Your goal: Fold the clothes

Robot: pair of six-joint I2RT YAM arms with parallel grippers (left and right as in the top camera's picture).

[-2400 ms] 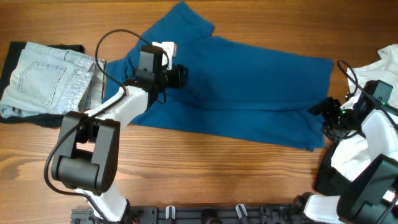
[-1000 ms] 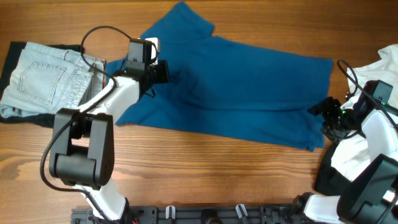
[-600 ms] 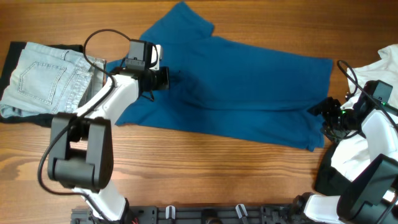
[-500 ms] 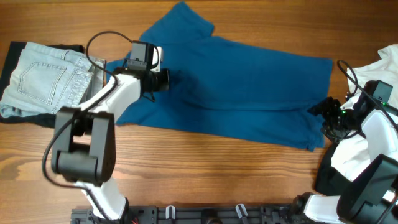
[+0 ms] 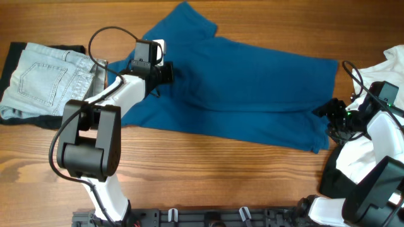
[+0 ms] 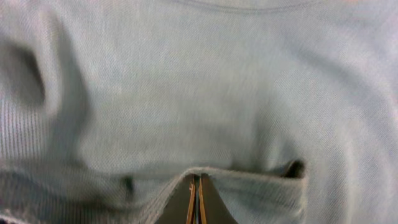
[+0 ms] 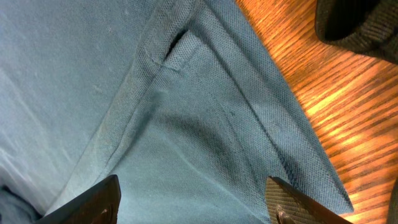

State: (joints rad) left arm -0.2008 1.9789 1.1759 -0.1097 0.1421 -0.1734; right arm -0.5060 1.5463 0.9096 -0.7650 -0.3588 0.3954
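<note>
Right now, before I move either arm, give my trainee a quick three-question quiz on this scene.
1. True or false: the right gripper is shut on the dark-blue shirt.
2. In the overhead view, where on the table does the pale-blue denim lie? A. left end B. middle C. right end
3. Which gripper has its fingers closed together at a fold of the shirt?

Key:
1. False; its fingers stand wide apart over the shirt's hem.
2. A.
3. The left gripper.
</note>
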